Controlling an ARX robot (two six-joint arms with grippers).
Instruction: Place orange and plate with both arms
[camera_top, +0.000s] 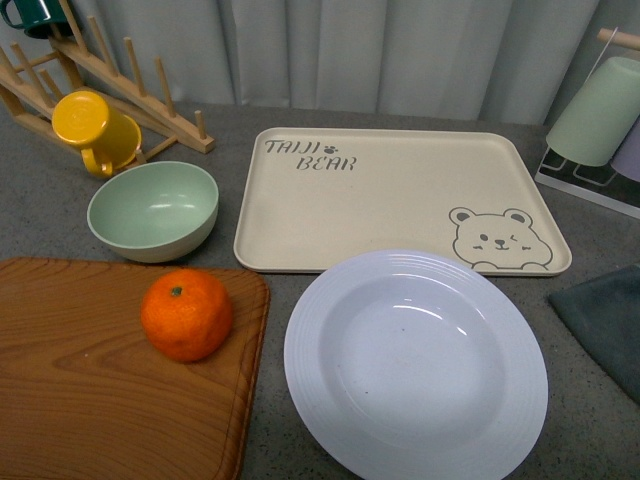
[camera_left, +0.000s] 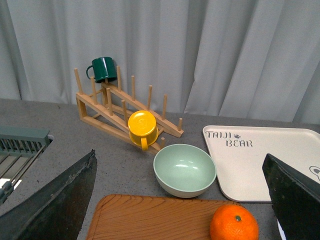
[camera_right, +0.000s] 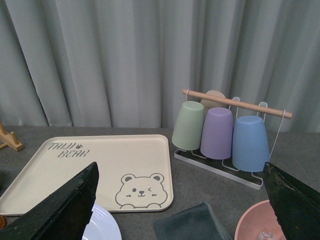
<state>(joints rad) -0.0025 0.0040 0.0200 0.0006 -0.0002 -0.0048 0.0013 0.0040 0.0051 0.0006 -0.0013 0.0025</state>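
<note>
The orange sits on the right part of a wooden cutting board at the front left; it also shows in the left wrist view as the orange, between the wide-apart fingers. The white plate lies empty on the grey table at the front, just before the beige bear tray. A sliver of the plate shows in the right wrist view. My left gripper is open, held above the board. My right gripper is open too, with nothing between its fingers. Neither arm shows in the front view.
A pale green bowl stands behind the board, a yellow mug on a wooden rack at the back left. A cup stand with pastel cups is at the back right. A dark cloth and pink bowl lie right.
</note>
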